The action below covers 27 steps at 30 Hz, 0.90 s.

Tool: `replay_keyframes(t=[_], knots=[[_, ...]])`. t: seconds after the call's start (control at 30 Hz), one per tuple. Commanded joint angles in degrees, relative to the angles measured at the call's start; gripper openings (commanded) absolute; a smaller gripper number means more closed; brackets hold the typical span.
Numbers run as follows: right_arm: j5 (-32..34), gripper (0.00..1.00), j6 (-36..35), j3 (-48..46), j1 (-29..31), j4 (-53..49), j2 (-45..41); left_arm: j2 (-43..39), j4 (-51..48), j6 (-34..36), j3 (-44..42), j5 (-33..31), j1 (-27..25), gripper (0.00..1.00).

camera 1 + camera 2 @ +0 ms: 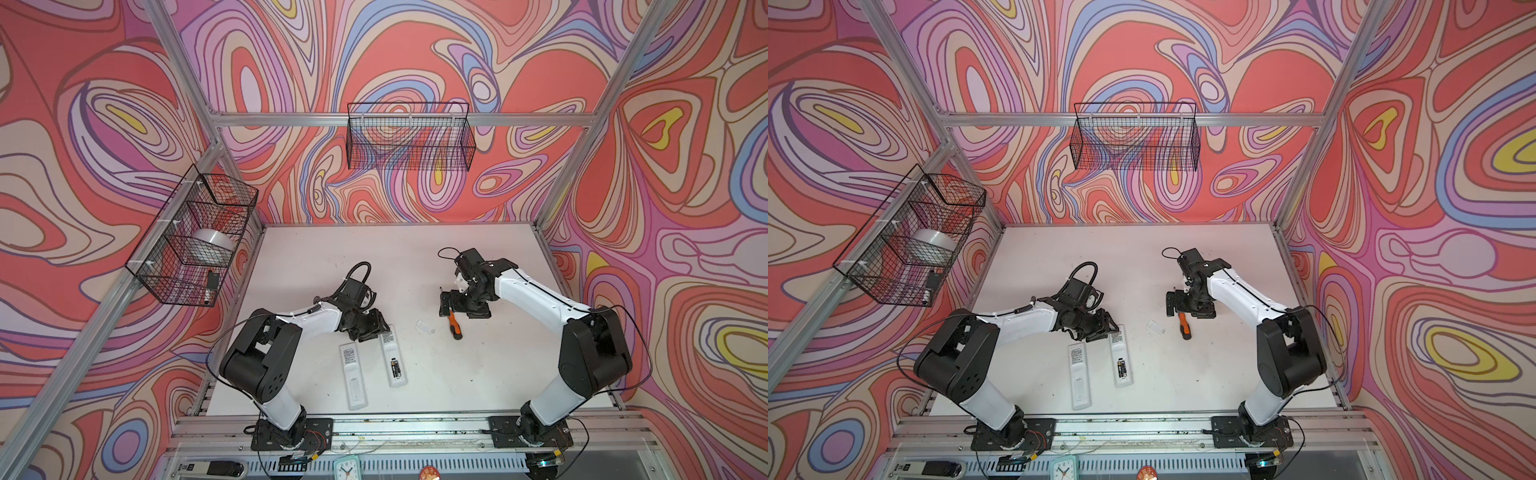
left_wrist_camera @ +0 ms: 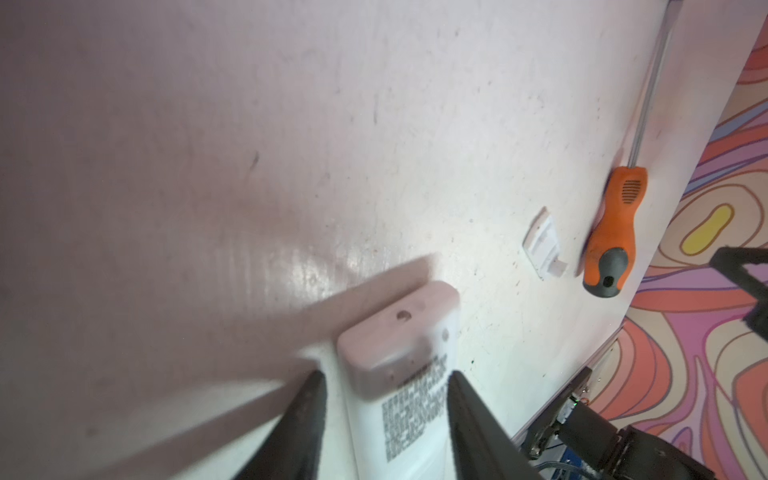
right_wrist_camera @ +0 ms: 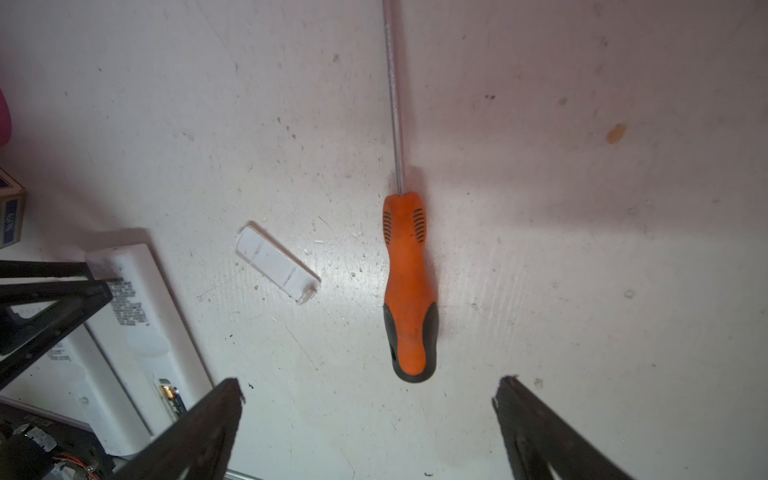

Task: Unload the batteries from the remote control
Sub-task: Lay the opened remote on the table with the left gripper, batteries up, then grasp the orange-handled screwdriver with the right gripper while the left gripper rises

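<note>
Top views: cover [image 1: 424,326] off, lying at table [image 1: 478,257] centre; batteries [image 1: 394,368] still in remote [image 1: 388,347]. Left gripper [image 2: 385,376] parted astride remote's far end, no grip; right gripper [image 3: 372,381] wide open, empty. Extraction pending.

The white table [image 3: 582,208] is scuffed and faintly glossy, the remote [image 2: 399,332] smooth plastic, the screwdriver shaft [image 3: 395,104] metal.

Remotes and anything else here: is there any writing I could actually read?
Open remote: black print block, too blurred to read.
Closed remote: printed label, too small.
Battery: wrapper print too small.
Clock: dial numbers too small.
Blue box: white characters, blurred.
Nothing legible anywhere.
</note>
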Motion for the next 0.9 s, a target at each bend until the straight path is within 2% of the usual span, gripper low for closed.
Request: replay_keyframes(t=[0.0, 0.2, 0.33, 0.47, 0.63, 0.77, 0.87], knots=[[-0.41, 0.98, -0.01, 0.33, -0.13, 0.85, 0.52, 0.59, -3.45, 0.24, 1.31, -1.33, 0.03, 0.72], [0.23, 0.98, -0.13, -1.64, -0.29, 0.88, -0.06, -2.76, -7.6, 0.88, 3.96, -1.94, 0.04, 0.79], [2.18, 0.95, -0.8, -4.13, -0.33, 0.83, 0.49, -8.96, -13.43, 2.6, 4.82, -3.86, 0.02, 0.8], [2.58, 0.88, -1.52, -5.34, -0.4, 2.72, 2.4, -16.56, -18.13, 4.39, 5.08, -5.98, -0.02, 0.8], [3.34, 0.78, -1.89, -4.57, -0.33, 4.77, 6.36, -27.49, -14.15, 3.82, 2.46, -7.27, 0.0, 0.79], [4.47, 0.68, -2.33, -4.39, -0.31, 6.23, 9.2, -34.96, -8.45, 2.3, -0.18, -10.73, -0.03, 0.79], [4.97, 0.61, -2.8, -4.29, -0.38, 6.57, 10.74, -38.91, -2.56, 2.23, -3.07, -10.47, 0.18, 0.79]])
